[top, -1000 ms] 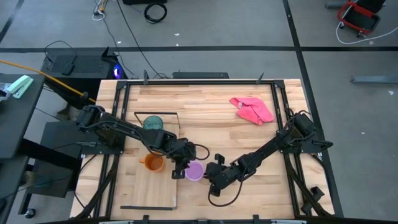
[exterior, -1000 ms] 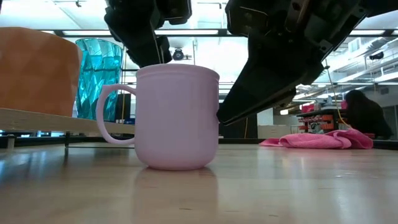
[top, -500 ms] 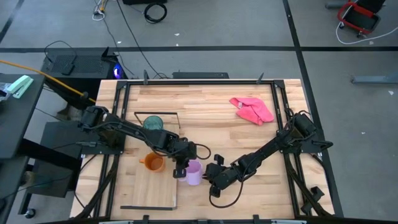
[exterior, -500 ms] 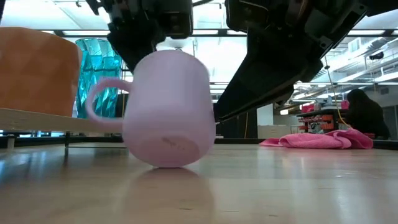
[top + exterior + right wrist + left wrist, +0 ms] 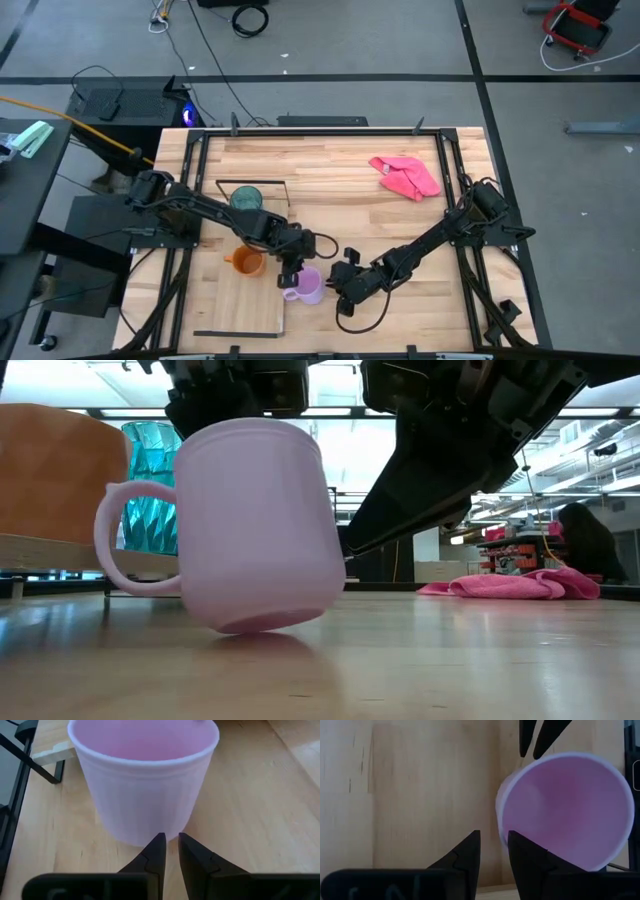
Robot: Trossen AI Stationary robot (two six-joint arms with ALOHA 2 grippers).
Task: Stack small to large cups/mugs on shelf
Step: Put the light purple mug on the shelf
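Low view: the orange mug is cut off at the left edge, and the teal tumbler sits half-hidden behind the lilac mug. Both arms run out at the top, but the right gripper's fingers show here. Left wrist view: the lilac mug's rim possibly sits between the fingers, but the contact itself is hidden. Far right, a person is only a dark shape.

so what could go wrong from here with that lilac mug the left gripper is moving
1. The lilac mug is tilted with only one edge of its base on the table, so it may tip or slip from the left gripper.
2. The right gripper sits close beside the mug and could bump it.
3. The orange mug on the shelf is close by, so it could be knocked.
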